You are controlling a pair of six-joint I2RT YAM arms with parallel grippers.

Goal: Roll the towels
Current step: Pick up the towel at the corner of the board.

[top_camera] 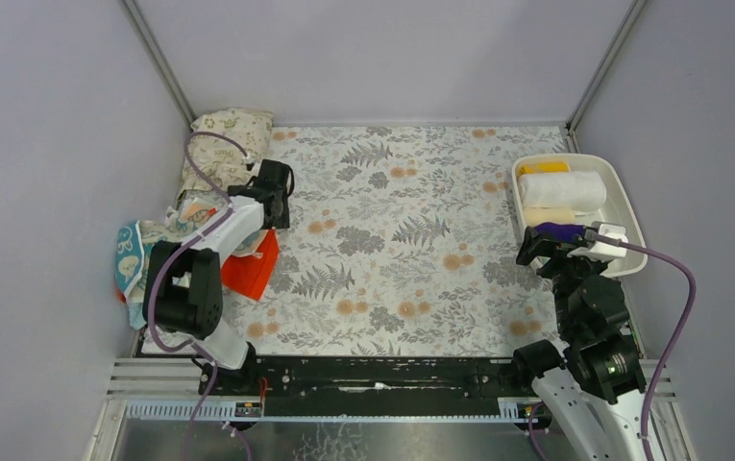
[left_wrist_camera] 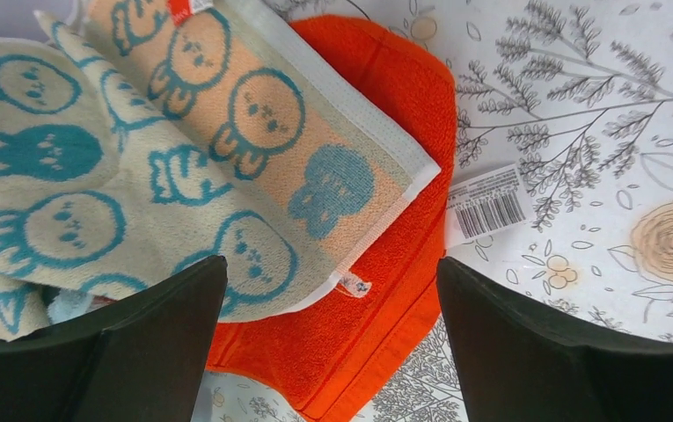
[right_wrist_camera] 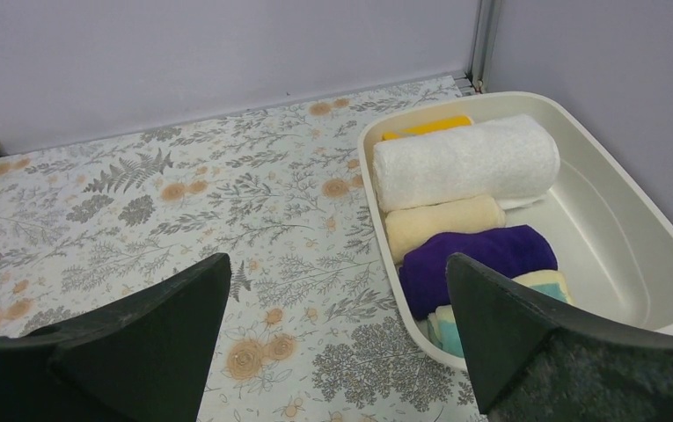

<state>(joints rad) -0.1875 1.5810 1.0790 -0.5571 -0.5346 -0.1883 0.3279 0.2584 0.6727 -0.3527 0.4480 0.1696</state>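
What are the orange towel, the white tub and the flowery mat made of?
The orange towel looks like cotton terry: matte, with a fuzzy pile. The white tub is probably plastic: smooth, softly glossy, with a rounded moulded rim. The flowery mat is harder to call: a flat printed sheet, perhaps cloth or vinyl.

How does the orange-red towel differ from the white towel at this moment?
The orange-red towel lies flat and unrolled on the floral mat; the white towel is rolled into a cylinder inside the tub. The orange-red towel is partly covered by the bunny-print towel; the white towel has nothing on top of it. Both are plain-coloured terry cloths.
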